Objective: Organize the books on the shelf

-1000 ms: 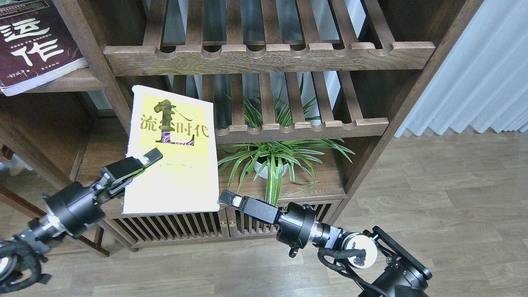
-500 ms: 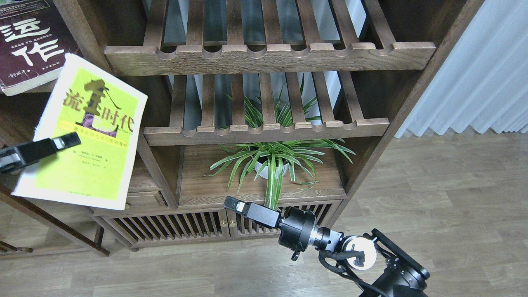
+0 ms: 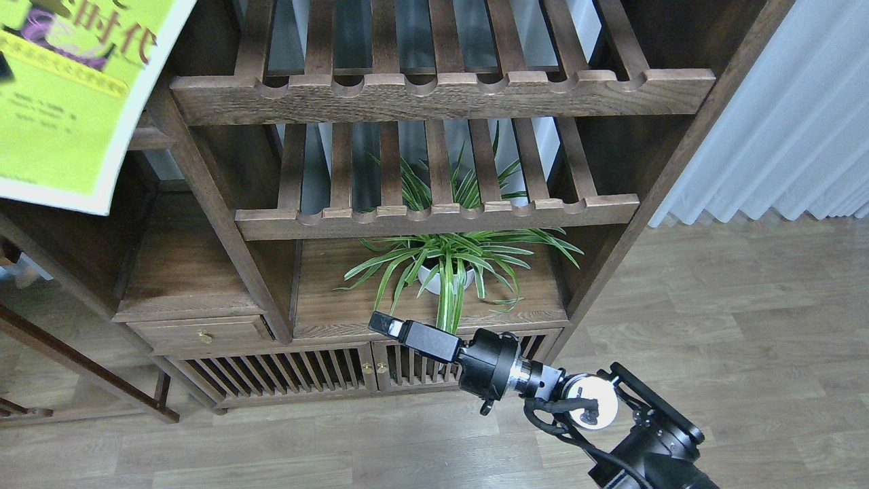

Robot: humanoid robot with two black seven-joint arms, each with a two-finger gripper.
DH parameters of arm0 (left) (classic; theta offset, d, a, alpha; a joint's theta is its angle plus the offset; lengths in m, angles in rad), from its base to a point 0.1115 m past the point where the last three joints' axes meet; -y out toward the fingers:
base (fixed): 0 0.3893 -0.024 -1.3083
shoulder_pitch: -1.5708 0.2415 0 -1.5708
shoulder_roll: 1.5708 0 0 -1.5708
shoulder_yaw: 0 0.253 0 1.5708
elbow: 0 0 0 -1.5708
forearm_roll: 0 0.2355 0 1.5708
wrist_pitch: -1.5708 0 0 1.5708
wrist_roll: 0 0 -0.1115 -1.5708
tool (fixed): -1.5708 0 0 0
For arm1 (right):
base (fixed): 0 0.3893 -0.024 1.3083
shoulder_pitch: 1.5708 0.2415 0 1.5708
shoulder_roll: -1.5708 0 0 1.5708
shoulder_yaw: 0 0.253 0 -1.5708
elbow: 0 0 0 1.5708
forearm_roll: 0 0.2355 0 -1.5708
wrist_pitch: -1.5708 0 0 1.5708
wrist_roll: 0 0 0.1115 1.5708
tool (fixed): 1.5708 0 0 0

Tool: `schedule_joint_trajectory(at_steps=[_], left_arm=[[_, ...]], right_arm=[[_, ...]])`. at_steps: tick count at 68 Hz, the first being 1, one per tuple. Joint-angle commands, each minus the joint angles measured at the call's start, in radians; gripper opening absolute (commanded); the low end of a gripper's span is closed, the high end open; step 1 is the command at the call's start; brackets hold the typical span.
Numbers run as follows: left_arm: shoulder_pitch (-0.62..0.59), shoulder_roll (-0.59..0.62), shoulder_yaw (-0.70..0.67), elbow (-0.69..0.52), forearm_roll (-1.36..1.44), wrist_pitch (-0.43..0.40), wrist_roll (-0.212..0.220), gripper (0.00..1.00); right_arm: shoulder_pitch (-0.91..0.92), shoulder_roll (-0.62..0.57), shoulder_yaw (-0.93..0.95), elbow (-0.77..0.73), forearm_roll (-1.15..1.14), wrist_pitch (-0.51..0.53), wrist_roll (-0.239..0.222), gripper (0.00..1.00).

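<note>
The large yellow-green book [image 3: 68,115] with a white border fills the top left corner, tilted, in front of the upper left compartment. A dark sliver of my left gripper [image 3: 4,68] lies on its cover at the view's left edge; the rest of that arm is out of view. A short piece of the solid plank shelf [image 3: 151,138] shows just right of the book. The maroon book is hidden behind the yellow-green one, and the cream book is out of view. My right gripper [image 3: 381,324] hangs empty in front of the lower cabinet, its fingers seen as one dark bar.
Two slatted racks with scalloped rails [image 3: 441,95] [image 3: 434,216] fill the middle bay. A potted spider plant [image 3: 445,265] stands below them. A small drawer [image 3: 204,333] and slatted cabinet doors [image 3: 285,377] are at the bottom. A white curtain [image 3: 787,115] hangs at right.
The yellow-green book has moved up and left, from in front of the middle bay to the top left corner, now covering the maroon book. My right gripper has lowered slightly.
</note>
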Motion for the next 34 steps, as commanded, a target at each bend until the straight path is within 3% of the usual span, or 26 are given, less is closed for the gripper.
schedule_joint_trajectory(at_steps=[1,16,34], left_arm=[[-0.030,0.039,0.005,0.082,0.001,0.000,0.002,0.00],[-0.095,0.039,0.021,0.256,0.000,0.000,0.001,0.00],[-0.250,0.039,0.168,0.282,0.000,0.000,0.002,0.00]], right_arm=[[0.002,0.000,0.000,-0.008,0.000,0.000,0.000,0.99],[0.005,0.000,0.002,-0.020,0.000,0.000,0.000,0.99],[0.005,0.000,0.000,-0.022,0.000,0.000,0.000,0.99]])
